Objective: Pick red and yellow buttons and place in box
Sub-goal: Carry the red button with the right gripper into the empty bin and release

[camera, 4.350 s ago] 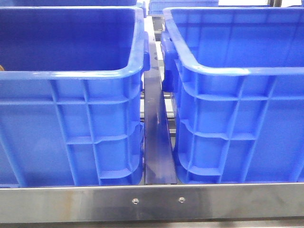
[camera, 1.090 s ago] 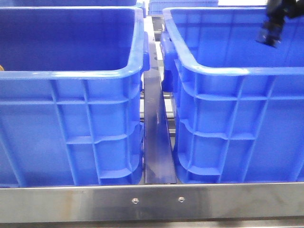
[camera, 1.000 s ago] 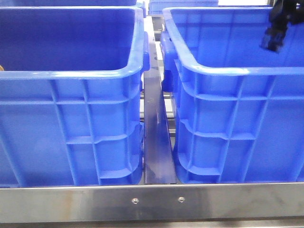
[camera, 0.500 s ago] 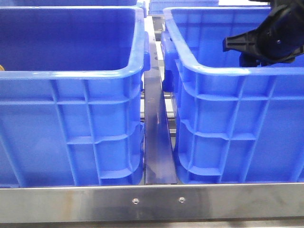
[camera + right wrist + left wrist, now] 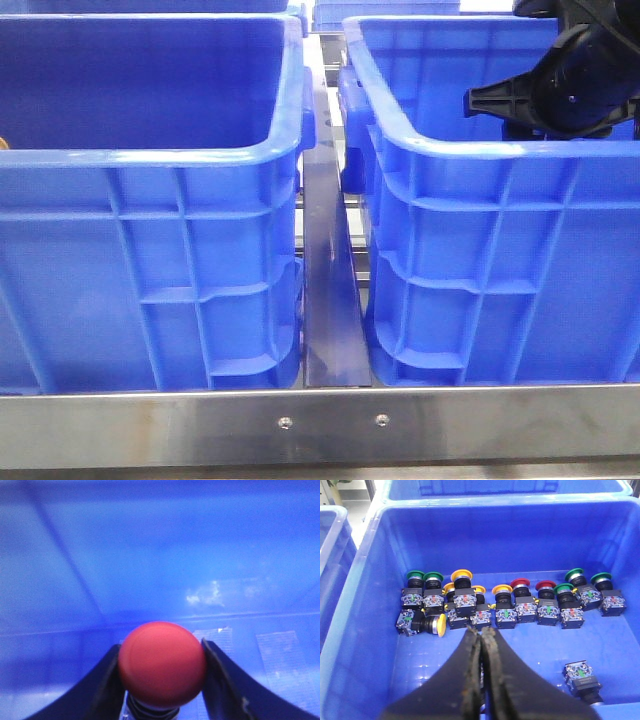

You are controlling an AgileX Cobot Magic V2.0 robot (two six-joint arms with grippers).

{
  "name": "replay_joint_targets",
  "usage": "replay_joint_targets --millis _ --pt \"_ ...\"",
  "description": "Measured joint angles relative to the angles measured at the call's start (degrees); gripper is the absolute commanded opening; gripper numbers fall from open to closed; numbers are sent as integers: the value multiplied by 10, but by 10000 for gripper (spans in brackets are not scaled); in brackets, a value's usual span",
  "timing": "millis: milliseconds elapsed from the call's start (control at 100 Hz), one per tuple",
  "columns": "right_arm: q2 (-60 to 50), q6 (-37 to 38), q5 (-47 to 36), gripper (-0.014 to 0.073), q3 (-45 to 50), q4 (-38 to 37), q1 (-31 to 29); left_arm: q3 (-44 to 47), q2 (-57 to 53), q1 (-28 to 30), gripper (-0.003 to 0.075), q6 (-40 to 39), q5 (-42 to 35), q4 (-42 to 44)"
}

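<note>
My right gripper (image 5: 162, 652) is shut on a red button (image 5: 162, 662); its round red cap fills the gap between the two black fingers (image 5: 107, 682), with a blurred blue crate wall behind. In the front view the right arm (image 5: 575, 85) hangs inside the top of the right blue crate (image 5: 500, 250). My left gripper (image 5: 481, 630) is shut and empty. It hovers above a crate floor (image 5: 520, 665) just short of a row of buttons: yellow ones (image 5: 461, 575), (image 5: 502, 589), (image 5: 440, 625) and red ones (image 5: 520, 583), (image 5: 545, 585).
Green buttons (image 5: 414, 575), (image 5: 575, 573) stand in the same row, and one lone switch block (image 5: 581, 677) lies apart. A left blue crate (image 5: 150, 250) stands beside the right one, with a narrow metal gap (image 5: 330, 300) between. A steel rail (image 5: 320, 425) runs along the front.
The right arm has come into the front view at the upper right. It has dropped lower and shifted left over the right crate.
</note>
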Motion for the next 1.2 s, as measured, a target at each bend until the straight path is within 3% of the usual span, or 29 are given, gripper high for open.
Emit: replay_joint_targets --millis 120,360,460,850,1200 --pt "0 0 1 195 0 0 0 0 0 0 -19 0 0 0" --pt "0 0 12 503 0 0 0 0 0 0 -19 -1 0 0" --pt "-4 0 17 572 0 0 0 0 0 0 -19 -1 0 0" --pt "-100 0 18 583 45 0 -5 0 0 0 -19 -1 0 0" --pt "-278 0 28 582 159 2 -19 0 0 0 -19 -1 0 0"
